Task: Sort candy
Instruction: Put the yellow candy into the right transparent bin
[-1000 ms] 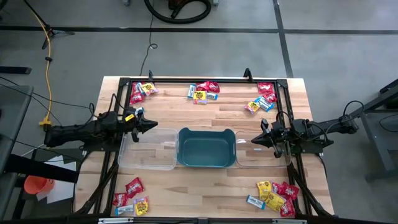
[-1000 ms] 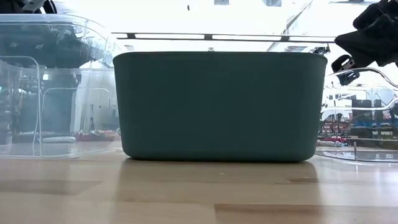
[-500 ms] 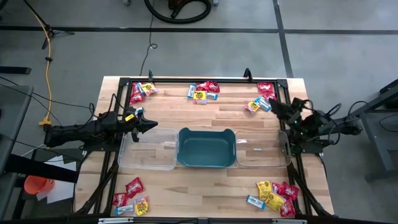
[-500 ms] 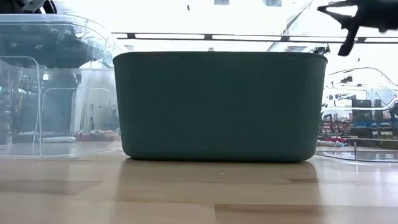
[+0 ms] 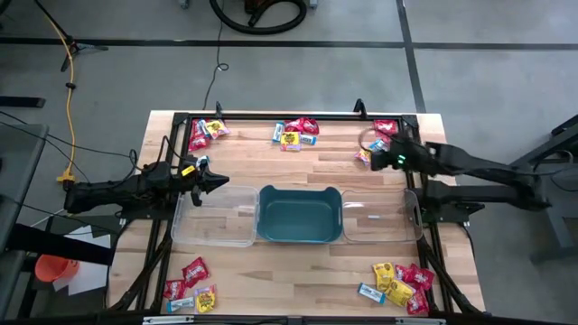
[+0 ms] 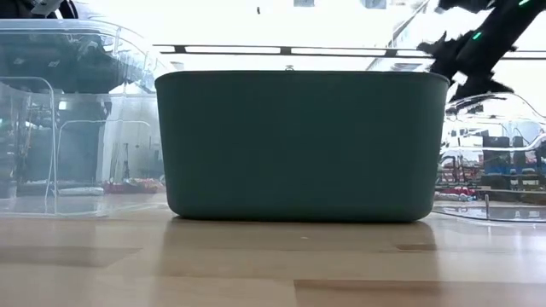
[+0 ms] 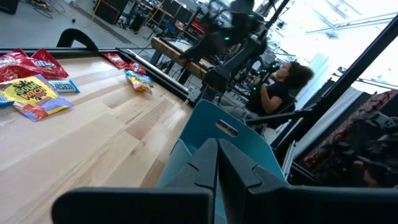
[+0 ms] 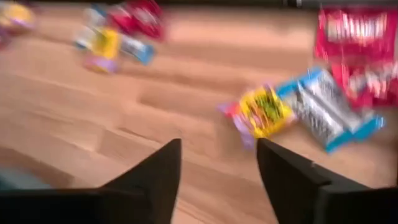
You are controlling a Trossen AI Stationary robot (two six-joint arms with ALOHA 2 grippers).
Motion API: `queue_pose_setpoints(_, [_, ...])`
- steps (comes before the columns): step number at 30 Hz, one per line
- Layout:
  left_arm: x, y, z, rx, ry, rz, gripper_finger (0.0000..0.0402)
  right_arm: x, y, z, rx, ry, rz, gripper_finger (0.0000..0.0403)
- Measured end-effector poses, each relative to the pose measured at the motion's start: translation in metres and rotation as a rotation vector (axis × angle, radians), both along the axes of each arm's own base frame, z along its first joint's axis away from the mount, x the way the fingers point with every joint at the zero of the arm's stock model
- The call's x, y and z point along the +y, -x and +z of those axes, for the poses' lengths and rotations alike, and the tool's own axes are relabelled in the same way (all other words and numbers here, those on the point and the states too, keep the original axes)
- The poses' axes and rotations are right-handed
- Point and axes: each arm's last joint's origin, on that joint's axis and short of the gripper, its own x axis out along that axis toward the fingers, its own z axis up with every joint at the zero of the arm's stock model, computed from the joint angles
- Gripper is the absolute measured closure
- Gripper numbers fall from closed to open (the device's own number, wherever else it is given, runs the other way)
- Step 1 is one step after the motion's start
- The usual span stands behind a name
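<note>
Candy [image 5: 379, 144]: small flat wrapped packets, red, yellow and blue-and-white, lying in 5 loose clusters round the edge of the bench [image 5: 298, 280]: 3 along the far edge, 2 at the near corners. The far-right cluster is the one in hand; the right wrist view shows a yellow packet [image 8: 266, 112], a blue-and-white packet [image 8: 326, 112] touching it, and red packets [image 8: 357, 43] just beyond. No candy can be seen in any container, so sorting is judged to be at an early stage.

Right gripper [image 5: 372, 150]: reached out over the far-right cluster, jaws apart and empty, the yellow packet lying just ahead of the gap between them. The open stance suits a descent onto 1 packet; the likely hazard is pinching the neighbouring blue-and-white packet along with it.

Teal tub [image 5: 300, 215]: at bench centre, flanked by a left clear bin [image 5: 217, 218] and a right clear bin [image 5: 384, 217], the 3 set in a row, touching or nearly so. The count of 3 receptacles matches the 3 kinds of candy, presumably 1 kind each.

Left gripper [image 5: 219, 181]: waiting above the far rim of the left clear bin, jaws together and holding nothing, kept clear of the working arm.
</note>
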Motion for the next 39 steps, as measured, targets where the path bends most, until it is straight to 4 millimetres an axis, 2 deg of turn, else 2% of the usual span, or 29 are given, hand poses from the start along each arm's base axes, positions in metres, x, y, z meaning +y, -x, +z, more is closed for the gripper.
queue_pose_setpoints(5, [0.000,0.000,0.000,-0.001,0.000,0.000,0.0401,-0.042,-0.020,-0.031,0.093,-0.178,-0.142,0.0143])
queue_pose_setpoints(11, [0.000,0.000,0.000,-0.001,0.000,0.000,0.0401,-0.081,-0.032,-0.068,0.082,-0.363,-0.250,0.0137])
queue_pose_setpoints(15, [0.000,0.000,0.000,-0.001,0.000,0.000,0.0401,-0.092,-0.036,-0.085,0.114,-0.405,-0.306,0.0137])
queue_pose_setpoints(21, [0.000,0.000,0.000,-0.001,0.000,0.000,0.0401,-0.098,-0.043,-0.099,0.140,-0.398,-0.304,0.0140])
queue_pose_setpoints(24, [0.000,0.000,0.000,-0.001,0.000,0.000,0.0401,-0.099,-0.044,-0.105,0.183,-0.394,-0.289,0.0160])
queue_pose_setpoints(26, [0.000,0.000,0.000,-0.001,0.000,0.000,0.0401,-0.099,-0.044,-0.108,0.209,-0.389,-0.265,0.0192])
queue_pose_setpoints(29, [0.000,0.000,0.000,-0.001,0.000,0.000,0.0401,-0.098,-0.043,-0.105,0.223,-0.374,-0.209,0.0268])
queue_pose_setpoints(32, [0.000,0.000,0.000,0.000,0.000,0.000,0.0401,-0.094,-0.041,-0.091,0.197,-0.338,-0.125,0.0363])
queue_pose_setpoints(33, [0.000,0.000,0.000,-0.001,0.000,0.000,0.0401,-0.092,-0.040,-0.083,0.184,-0.322,-0.090,0.0381])
queue_pose_setpoints(34, [0.000,0.000,0.000,0.000,0.000,0.000,0.0401,-0.089,-0.040,-0.074,0.164,-0.295,-0.047,0.0389])
queue_pose_setpoints(36, [0.000,0.000,0.000,0.000,0.000,0.000,0.0401,-0.082,-0.039,-0.052,0.107,-0.253,0.046,0.0379])
queue_pose_setpoints(39, [0.000,0.000,0.000,0.000,0.000,0.000,0.0401,-0.059,-0.036,-0.018,-0.030,-0.243,0.275,0.0375])
